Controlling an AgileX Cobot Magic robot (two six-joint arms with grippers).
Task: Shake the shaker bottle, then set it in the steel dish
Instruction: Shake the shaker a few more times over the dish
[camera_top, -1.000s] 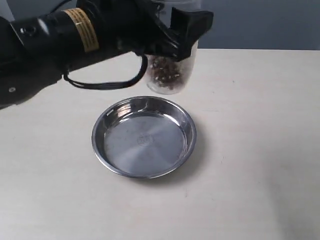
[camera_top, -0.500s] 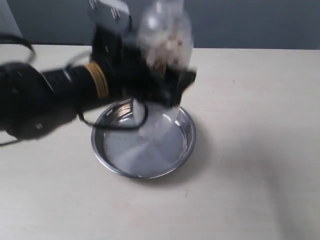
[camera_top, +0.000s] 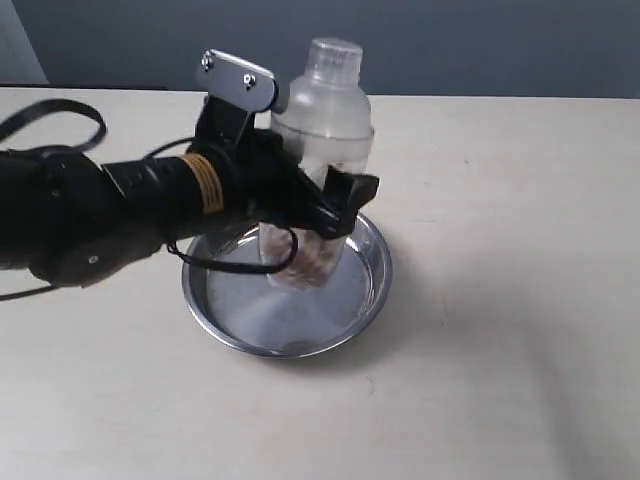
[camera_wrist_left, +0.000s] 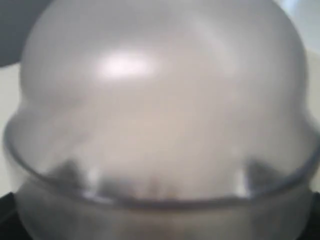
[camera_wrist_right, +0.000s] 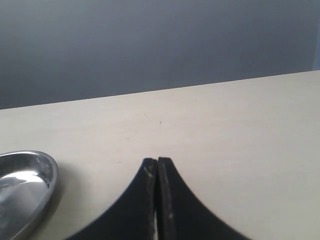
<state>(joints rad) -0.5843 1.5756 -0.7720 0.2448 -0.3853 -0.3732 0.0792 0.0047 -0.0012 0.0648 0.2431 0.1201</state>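
The clear frosted plastic shaker bottle (camera_top: 322, 110) is held nearly upright by the wide-spread left hand (camera_top: 318, 208), its base in the air above the round shiny steel dish (camera_top: 378, 270). The placing step is judged in hand: the left hand still grips the bottle and has brought it lower over the dish. The right hand (camera_wrist_right: 157, 172) is seen shut and empty.

Black left arm (camera_top: 110, 205), yellow label band (camera_top: 205, 182), silver two-screw plate (camera_top: 240, 80), looped cable (camera_top: 50, 112) (jaws black too).
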